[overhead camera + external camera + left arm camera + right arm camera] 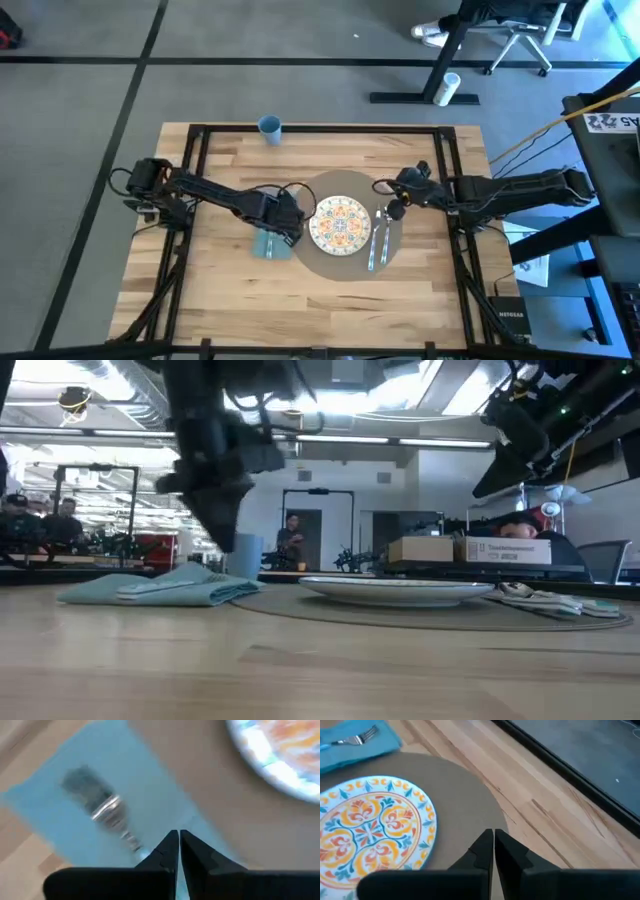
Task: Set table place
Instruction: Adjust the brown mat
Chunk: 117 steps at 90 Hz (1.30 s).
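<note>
The table [230,290] carries the place, a round grey-brown mat [330,264], under a patterned plate [341,222]. A teal napkin [266,244] lies left of the mat with a fork [97,805] on it. More cutlery [377,245] lies on the mat right of the plate. My left gripper [178,837] hangs shut above the napkin's plate-side edge, beside the fork's handle, and the low view shows it clear of the cloth [160,588]. My right gripper [493,836] is shut, high over the mat's far right rim [470,795], holding nothing.
A blue cup [270,127] stands near the table's far edge, left of centre. Black frame bars [320,128] run along the table's edges. Bare wood lies in front of the mat. People and desks show in the room beyond.
</note>
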Motion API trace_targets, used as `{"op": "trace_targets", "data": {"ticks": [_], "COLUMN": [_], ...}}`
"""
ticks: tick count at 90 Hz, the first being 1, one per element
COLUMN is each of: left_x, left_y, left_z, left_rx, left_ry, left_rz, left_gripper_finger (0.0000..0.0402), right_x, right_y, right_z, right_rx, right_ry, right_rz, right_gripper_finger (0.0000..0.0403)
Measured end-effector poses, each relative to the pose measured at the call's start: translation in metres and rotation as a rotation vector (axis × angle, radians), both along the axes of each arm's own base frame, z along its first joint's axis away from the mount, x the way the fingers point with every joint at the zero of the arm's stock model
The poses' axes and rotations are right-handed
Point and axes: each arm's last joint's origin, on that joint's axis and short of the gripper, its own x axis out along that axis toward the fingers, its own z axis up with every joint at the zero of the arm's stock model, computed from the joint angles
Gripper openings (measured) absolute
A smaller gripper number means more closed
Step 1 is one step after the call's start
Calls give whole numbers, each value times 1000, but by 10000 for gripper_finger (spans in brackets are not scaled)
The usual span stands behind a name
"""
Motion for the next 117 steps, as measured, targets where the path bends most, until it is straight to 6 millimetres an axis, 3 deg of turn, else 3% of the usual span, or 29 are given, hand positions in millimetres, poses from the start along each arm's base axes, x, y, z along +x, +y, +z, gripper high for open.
{"op": "trace_targets", "data": {"ticks": [20, 46, 71, 89, 117], "left_x": [13, 13, 14, 21, 30], "left_y": [14, 56, 94, 99, 100], "left_z": [5, 5, -5, -6, -40], "left_rx": [97, 217, 258, 222, 181], "left_ry": [-59, 21, -31, -118, -49], "left_rz": [-201, -261, -311, -376, -399], "left_gripper_finger": [0, 0, 0, 0, 0], "right_x": [17, 37, 46, 46, 45], "right_y": [2, 2, 1, -2, -12], "right_z": [-21, -51, -55, -54, -54], "right_rx": [54, 65, 55, 59, 66], "right_ry": [111, 191, 131, 121, 122], "right_rz": [49, -37, -80, -103, -148], "right_gripper_finger": [3, 3, 3, 3, 3]}}
